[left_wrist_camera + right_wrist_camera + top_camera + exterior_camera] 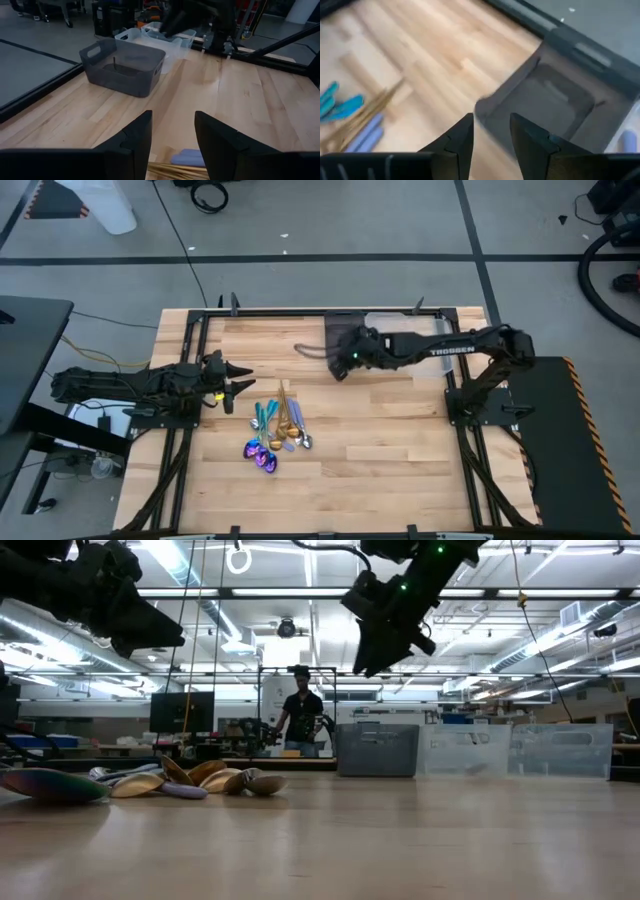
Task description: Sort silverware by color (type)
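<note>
Room: workshop hall behind my rig, strip lights overhead, a person (301, 710) standing far beyond the tabletop (380, 460).
Tabletop: pale wood planks; the dark bin (345, 330) and the clear bin (405, 325) sit side by side at the far edge, I judge parked there as drop-off spots away from the pile.
Silverware: the silverware (275, 430) lies in one mixed heap, gold, teal-blue, purple-rainbow and pale handles overlapping, but one lavender-handled piece already lies in the clear bin.
Left claw: my left claw (240, 385) hangs above the wood with its jaws apart and nothing between them.
Silverware from the left claw: just ahead of and below its tips; the wrist view catches gold handles and a pale blue handle (189, 157) right under the gap.
Right claw: my right claw (340, 368) hangs high, jaws apart and empty, beside the dark bin's near wall.
Silverware from the right claw: well apart, off toward the left arm's side and nearer me.
Why so: I read the sorting as already begun, the right arm moving back toward the heap while the left stays nearly still.
</note>
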You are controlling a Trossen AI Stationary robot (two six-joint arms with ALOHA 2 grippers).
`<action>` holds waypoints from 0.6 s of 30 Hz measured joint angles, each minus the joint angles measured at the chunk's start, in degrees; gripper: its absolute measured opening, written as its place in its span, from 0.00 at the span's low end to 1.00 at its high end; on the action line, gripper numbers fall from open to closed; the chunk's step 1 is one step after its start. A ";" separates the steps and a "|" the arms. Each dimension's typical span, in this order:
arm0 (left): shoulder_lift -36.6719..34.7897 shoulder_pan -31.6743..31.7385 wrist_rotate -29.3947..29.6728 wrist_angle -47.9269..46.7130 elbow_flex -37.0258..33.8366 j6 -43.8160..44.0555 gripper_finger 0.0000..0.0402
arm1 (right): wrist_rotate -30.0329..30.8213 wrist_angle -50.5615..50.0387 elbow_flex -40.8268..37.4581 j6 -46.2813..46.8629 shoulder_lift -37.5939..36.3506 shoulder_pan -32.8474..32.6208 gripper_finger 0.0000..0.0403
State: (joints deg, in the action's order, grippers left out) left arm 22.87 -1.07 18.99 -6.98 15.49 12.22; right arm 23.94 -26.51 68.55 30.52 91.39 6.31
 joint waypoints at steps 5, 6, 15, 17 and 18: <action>0.00 0.01 1.72 1.09 0.04 -1.58 0.39 | -0.15 3.33 -0.02 2.82 3.62 -3.62 0.34; 0.00 -0.01 1.90 1.22 0.04 -1.67 0.39 | 0.04 4.52 0.00 3.35 4.28 -4.26 0.34; 0.00 0.01 3.13 2.10 0.04 -2.64 0.39 | -0.08 8.27 2.16 6.89 11.83 -8.67 0.34; 0.00 0.01 3.52 2.49 0.04 -3.06 0.39 | -0.02 7.10 4.69 6.93 14.04 -9.39 0.34; -0.01 0.01 3.61 2.51 0.04 -3.07 0.39 | -0.04 6.34 6.10 6.93 15.16 -9.73 0.34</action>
State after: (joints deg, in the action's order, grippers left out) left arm 22.86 -1.06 22.60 -4.47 15.53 9.15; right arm 23.90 -20.17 74.66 37.45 106.54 -3.42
